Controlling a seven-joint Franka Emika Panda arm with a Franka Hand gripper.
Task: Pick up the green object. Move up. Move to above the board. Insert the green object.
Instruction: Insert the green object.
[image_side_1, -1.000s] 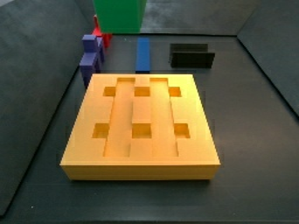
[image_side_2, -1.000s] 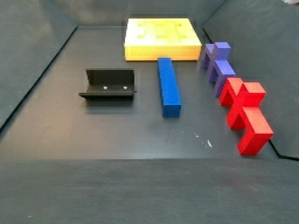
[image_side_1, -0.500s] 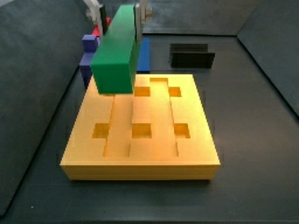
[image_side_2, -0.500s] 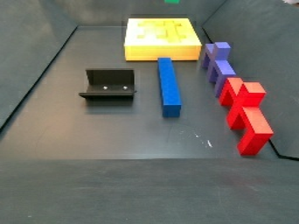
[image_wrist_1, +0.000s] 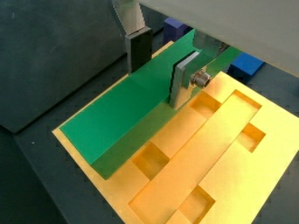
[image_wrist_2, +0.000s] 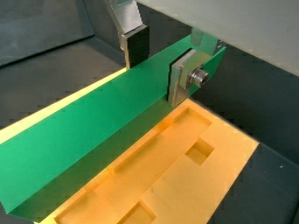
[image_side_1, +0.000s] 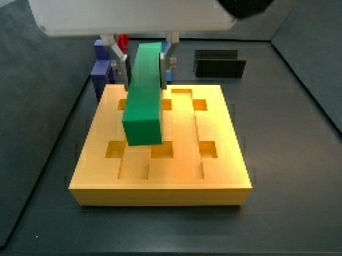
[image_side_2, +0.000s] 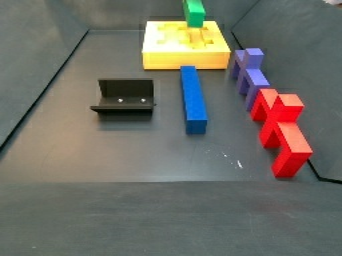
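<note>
My gripper is shut on the green object, a long bright-green bar, and holds it lengthwise just above the board. In both wrist views the silver fingers clamp the bar's sides near its far end, with the bar stretched over the orange-yellow board and its square holes. In a side view only the bar's end shows over the far board. Whether the bar touches the board I cannot tell.
A blue bar lies mid-floor. The black fixture stands beside it. Purple blocks and red blocks line one side. Dark walls enclose the floor.
The gripper has lowered the green object over the board's left back part, and the bar has come into the far side view.
</note>
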